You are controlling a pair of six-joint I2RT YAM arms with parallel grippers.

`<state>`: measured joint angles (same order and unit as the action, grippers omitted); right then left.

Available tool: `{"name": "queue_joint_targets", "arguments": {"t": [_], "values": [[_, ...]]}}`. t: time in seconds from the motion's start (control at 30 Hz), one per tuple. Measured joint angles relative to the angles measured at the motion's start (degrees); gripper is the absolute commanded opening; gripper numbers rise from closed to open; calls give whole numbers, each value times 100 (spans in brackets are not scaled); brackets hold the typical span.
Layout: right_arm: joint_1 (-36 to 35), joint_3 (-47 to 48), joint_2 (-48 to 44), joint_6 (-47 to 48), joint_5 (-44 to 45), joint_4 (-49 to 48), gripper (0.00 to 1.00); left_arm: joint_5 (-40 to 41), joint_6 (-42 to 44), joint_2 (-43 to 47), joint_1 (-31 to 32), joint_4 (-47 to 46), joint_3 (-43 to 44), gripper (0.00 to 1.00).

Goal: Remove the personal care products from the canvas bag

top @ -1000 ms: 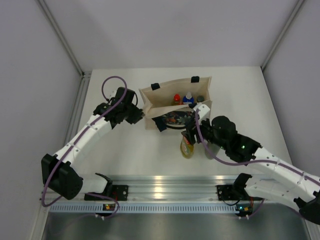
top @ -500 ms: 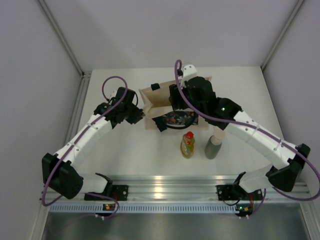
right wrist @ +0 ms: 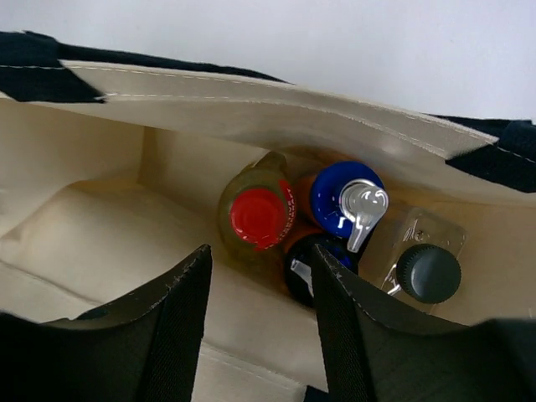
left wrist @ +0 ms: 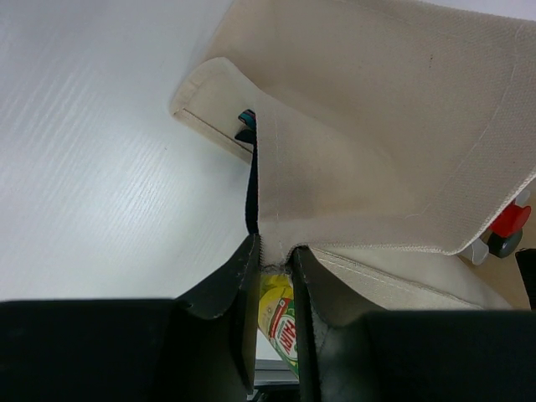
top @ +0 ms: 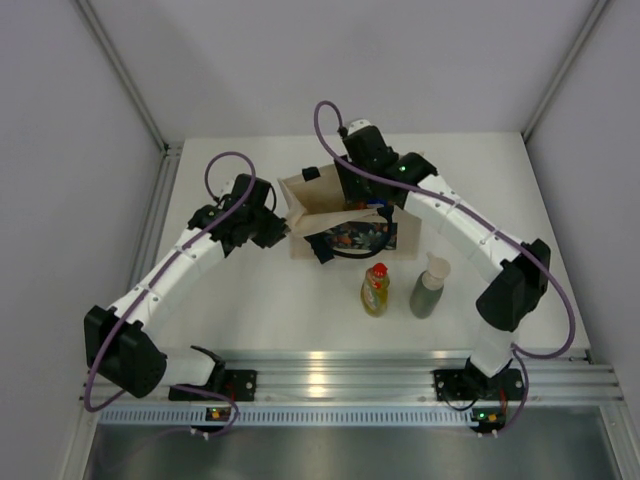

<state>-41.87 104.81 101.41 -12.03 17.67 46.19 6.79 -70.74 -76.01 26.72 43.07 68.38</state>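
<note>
I had the right gripper [right wrist: 261, 272] hanging partly open and empty over the canvas bag [right wrist: 251, 109], the red-capped yellow bottle [right wrist: 255, 219] standing upright inside, just ahead of its fingers, while my left gripper [left wrist: 275, 260] pinched the bag's left rim.

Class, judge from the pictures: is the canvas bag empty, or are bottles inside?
Not empty: the right wrist view shows a red-capped bottle, a blue-capped bottle and a grey-capped bottle inside the canvas bag.

The right jaws have swung over the open canvas bag [top: 310, 205].
</note>
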Motion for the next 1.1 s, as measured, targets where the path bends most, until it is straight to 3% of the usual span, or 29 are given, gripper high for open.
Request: {"name": "queue_joint_targets", "arguments": {"t": [0.37,0.87,1.03,1.1], "values": [[234,107,365,350,-577,188,50,-101,20,138,0,-111,-267,0],[352,450,892,649,-623,275,49,-140,39,236,-2,-149,-369,0],[352,505,892,686,-627,289,34,-140,44,236,0,-151,-369,0],[354,509,892,697,-638,293,33,-140,46,236,-2,-151,-369,0]]}}
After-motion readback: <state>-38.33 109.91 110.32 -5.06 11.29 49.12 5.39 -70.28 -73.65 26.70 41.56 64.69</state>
